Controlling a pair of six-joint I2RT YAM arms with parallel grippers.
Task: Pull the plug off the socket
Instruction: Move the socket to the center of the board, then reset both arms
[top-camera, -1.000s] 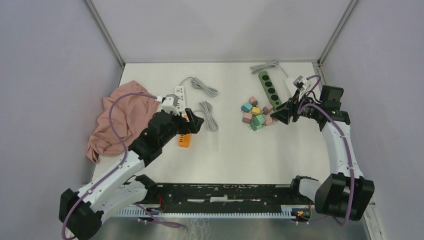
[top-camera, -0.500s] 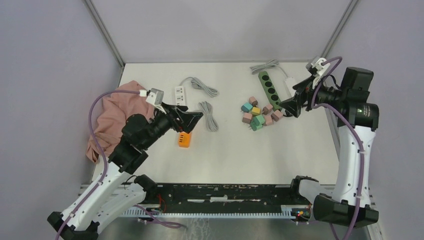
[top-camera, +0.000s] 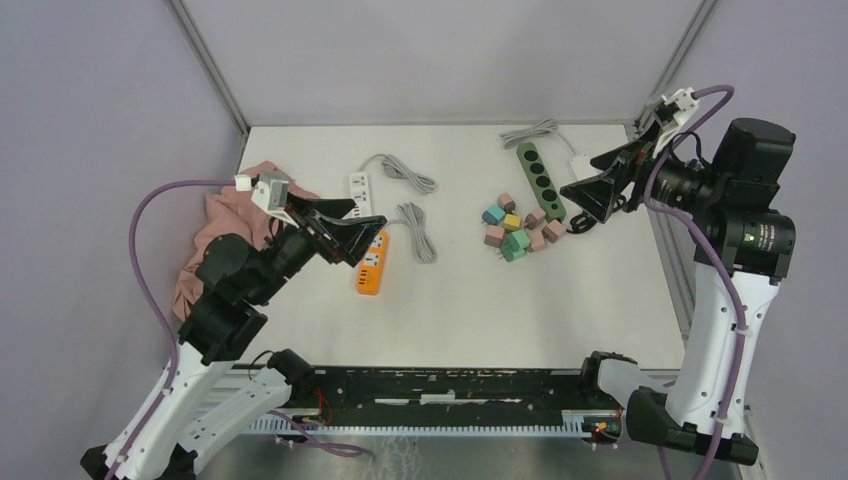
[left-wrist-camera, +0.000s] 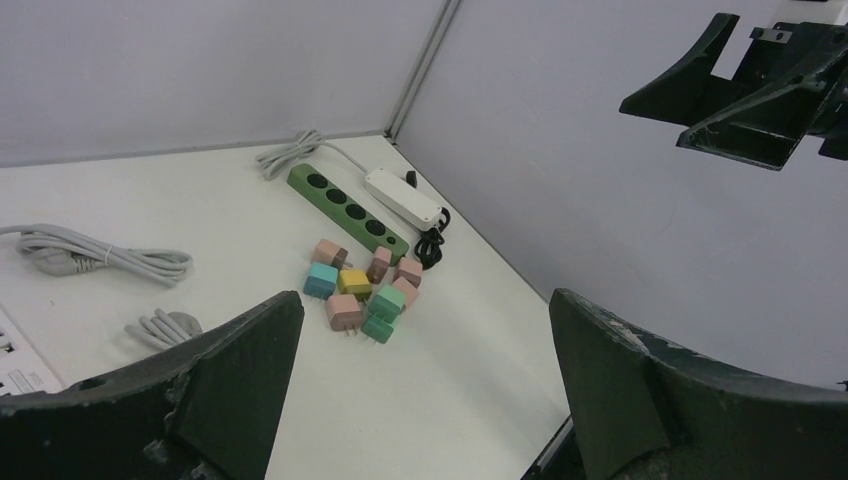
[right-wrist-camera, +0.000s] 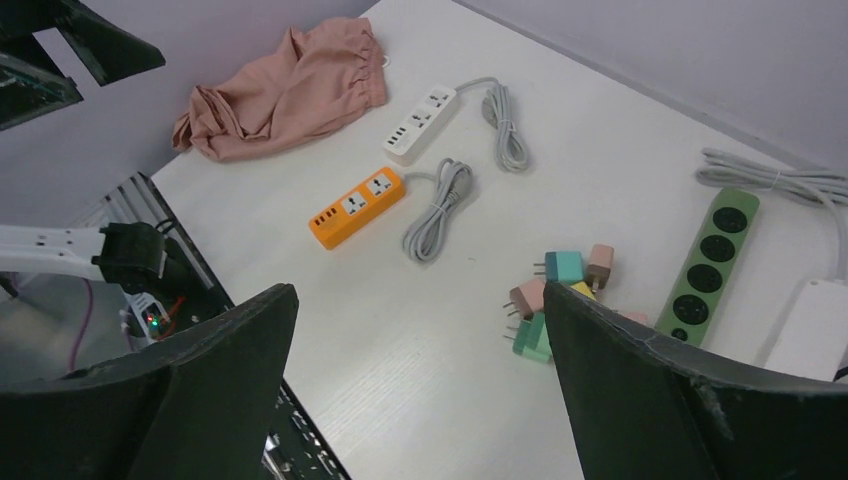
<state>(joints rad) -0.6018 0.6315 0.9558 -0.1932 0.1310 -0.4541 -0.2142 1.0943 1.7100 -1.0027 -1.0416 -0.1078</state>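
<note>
Gaping left pincer (top-camera: 366, 214) and right pincer (top-camera: 586, 186) hover above the table (top-camera: 480, 300).

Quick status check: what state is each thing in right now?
Left gripper: open, empty.
Right gripper: open, empty.
Cloth: crumpled.
Orange power strip: nothing plugged in.
White power strip near cloth: nothing plugged in.
Green power strip: sockets empty.
Second white strip, far right: sockets unclear.
Plugs: loose, piled together.

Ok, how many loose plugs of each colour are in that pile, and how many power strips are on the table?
Pink plugs: 5
Green plugs: 2
Teal plug: 1
Yellow plug: 1
Power strips: 4
Total: 13
</note>
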